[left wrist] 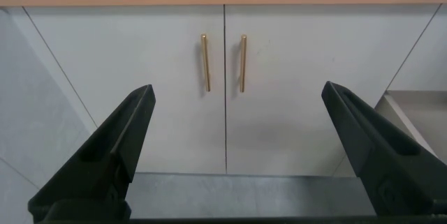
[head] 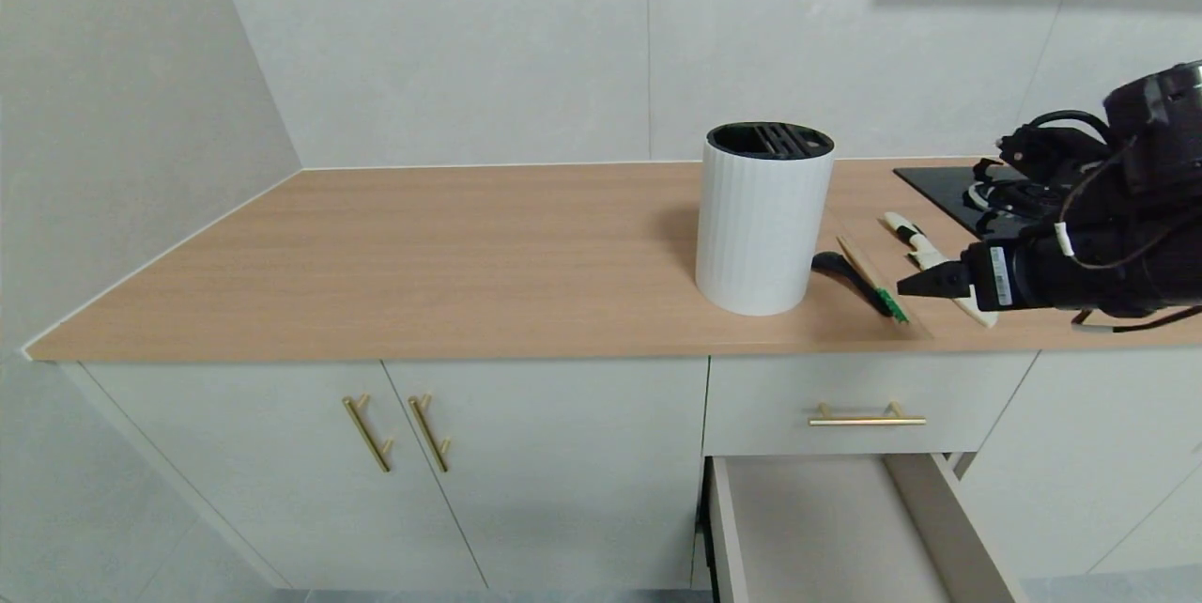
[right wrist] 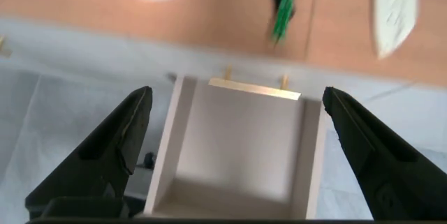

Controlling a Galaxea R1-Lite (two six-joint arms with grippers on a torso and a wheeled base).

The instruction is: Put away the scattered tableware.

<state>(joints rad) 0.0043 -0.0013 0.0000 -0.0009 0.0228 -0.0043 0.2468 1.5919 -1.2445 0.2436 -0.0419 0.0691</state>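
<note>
While your right jaws hang spread wide and empty over the front edge of the wooden surface (head: 423, 246), the scattered tableware lies just beyond their tips. Nearest to them are the chopsticks (head: 873, 282), wood-coloured with green ends, lying slantwise with the green ends toward the front edge. Just beside these, on the side away from the holder, you have a white utensil (head: 925, 255) with a black band, also slantwise; the arm covers part of it in the head view. A black utensil (head: 836, 267) lies between the chopsticks and the white ribbed holder (head: 762, 227), close against the holder's base. The holder stands upright and has a black slotted top.

Through the right wrist view you look down between the jaws into the open drawer (right wrist: 237, 154), pulled out beneath a closed drawer (head: 779, 396) with a gold handle (right wrist: 255, 89).

Your left jaws are likewise wide apart with nothing between them, held low in front of the cabinet doors (left wrist: 293, 126) and facing their two gold handles (left wrist: 204, 63). A black cooktop (head: 939, 190) is set into the surface behind the right arm.
</note>
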